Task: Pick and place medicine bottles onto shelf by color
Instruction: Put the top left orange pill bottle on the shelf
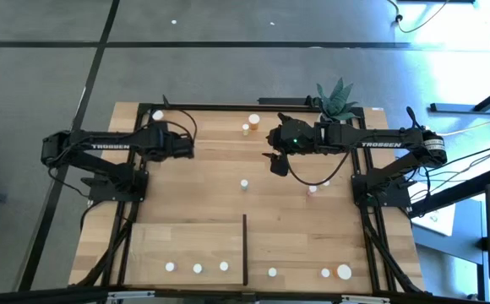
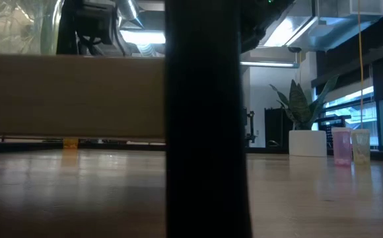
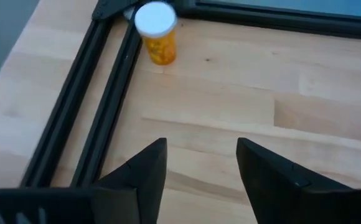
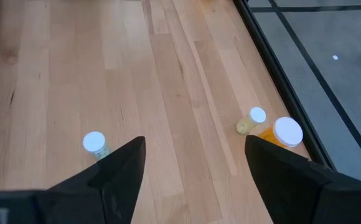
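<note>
Small white-capped medicine bottles stand about the wooden table. An orange one [image 3: 156,38] stands upright in the far left corner [image 1: 158,115], beyond my left gripper [image 3: 202,167], which hovers open and empty [image 1: 186,145]. My right gripper [image 4: 196,163] hangs open and empty over the table's middle [image 1: 277,162]. Ahead of it stand a green bottle [image 4: 94,144], a small yellowish one [image 4: 254,120] and a larger orange one [image 4: 285,133] by the far rail. The shelf [image 1: 186,249] lies at the near left, with three bottles [image 1: 198,268] standing on it.
A black upright strip [image 1: 245,249] bounds the shelf's right end. More bottles stand near the front right [image 1: 344,271] and mid right [image 1: 313,190]. A potted plant [image 1: 338,100] sits at the far edge. Black rails [image 3: 99,93] frame the table.
</note>
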Tool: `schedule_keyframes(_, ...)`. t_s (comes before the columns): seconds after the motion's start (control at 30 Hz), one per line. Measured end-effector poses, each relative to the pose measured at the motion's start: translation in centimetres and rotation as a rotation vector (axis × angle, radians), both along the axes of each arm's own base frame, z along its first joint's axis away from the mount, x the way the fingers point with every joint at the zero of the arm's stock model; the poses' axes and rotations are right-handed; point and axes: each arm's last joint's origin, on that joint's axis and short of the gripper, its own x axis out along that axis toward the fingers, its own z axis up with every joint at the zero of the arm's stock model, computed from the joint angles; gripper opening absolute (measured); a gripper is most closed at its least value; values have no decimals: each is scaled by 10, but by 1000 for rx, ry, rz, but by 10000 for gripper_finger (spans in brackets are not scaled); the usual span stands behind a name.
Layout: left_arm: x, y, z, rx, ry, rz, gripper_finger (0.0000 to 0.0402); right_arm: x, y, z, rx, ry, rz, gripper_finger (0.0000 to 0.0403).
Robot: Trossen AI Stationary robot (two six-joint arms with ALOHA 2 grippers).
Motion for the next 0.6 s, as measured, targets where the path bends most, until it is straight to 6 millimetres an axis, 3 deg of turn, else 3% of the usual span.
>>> schedule_keyframes(0.43,-1,7,-2,-81,-70,82,305,0,0,0,1,0,-1,278)
schedule_keyframes(0.6,0,7,-2,-79,-78,81,321,0,0,0,1,-1,-1,278)
